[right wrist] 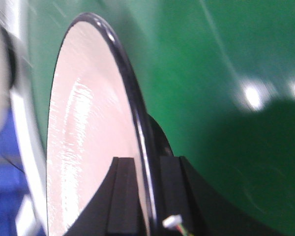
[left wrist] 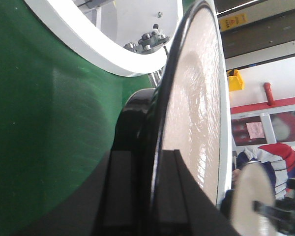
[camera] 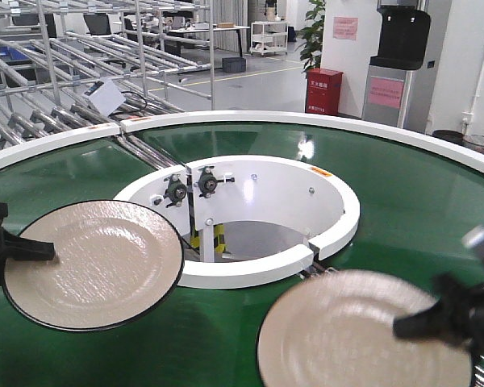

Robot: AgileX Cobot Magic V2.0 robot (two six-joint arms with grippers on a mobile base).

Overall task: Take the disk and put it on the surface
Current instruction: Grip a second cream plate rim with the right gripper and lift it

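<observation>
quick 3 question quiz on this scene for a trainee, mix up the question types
1. True or false: the left tool is shut on the left disk.
2. The right tool grips the right disk by: A its rim, B its centre, C a handle.
3. Fill in: the conveyor belt beneath both disks is ____.
Key: 1 true; 2 A; 3 green.

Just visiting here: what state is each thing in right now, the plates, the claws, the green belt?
left disk: gripped at its rim, over the belt.
right disk: gripped at its rim, blurred.
left gripper: shut on left disk.
right gripper: shut on right disk.
belt: cannot tell whether it runs.
</observation>
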